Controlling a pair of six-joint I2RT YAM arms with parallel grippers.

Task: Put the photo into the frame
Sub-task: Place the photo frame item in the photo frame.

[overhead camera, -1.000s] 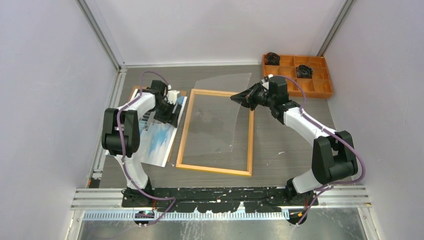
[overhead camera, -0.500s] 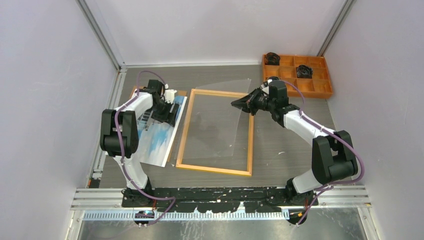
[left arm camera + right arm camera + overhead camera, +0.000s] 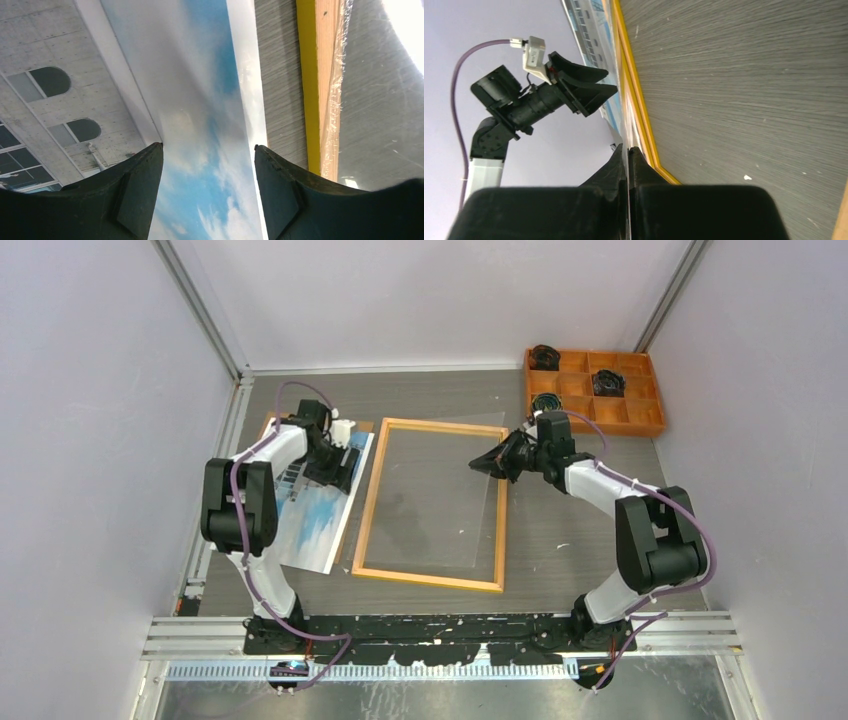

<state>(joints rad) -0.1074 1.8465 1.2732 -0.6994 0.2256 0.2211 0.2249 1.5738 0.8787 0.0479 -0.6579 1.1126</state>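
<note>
The frame (image 3: 365, 510) lies flat mid-table, wood-coloured side up; its yellow edge (image 3: 306, 75) shows in the left wrist view. To its left the photo (image 3: 315, 525) lies face up, sky and white building showing (image 3: 200, 100). My left gripper (image 3: 338, 466) hovers just above the photo's right edge, open, nothing between its fingers (image 3: 209, 150). My right gripper (image 3: 480, 463) is over the frame's far right corner, shut on the edge of a clear transparent sheet (image 3: 440, 500) that slants across the frame opening, its right side held up. In the right wrist view the jaws (image 3: 628, 148) pinch that thin edge beside the frame rail (image 3: 644, 120).
An orange compartment tray (image 3: 595, 390) with small dark parts stands at the back right. A brown backing board (image 3: 268, 425) peeks out under the photo's far end. Grey walls and aluminium posts close in the table on three sides.
My right gripper has come down and slightly nearer with the clear sheet, which is now lower but still slants, its right side held up above the frame. The left arm has hardly moved.
</note>
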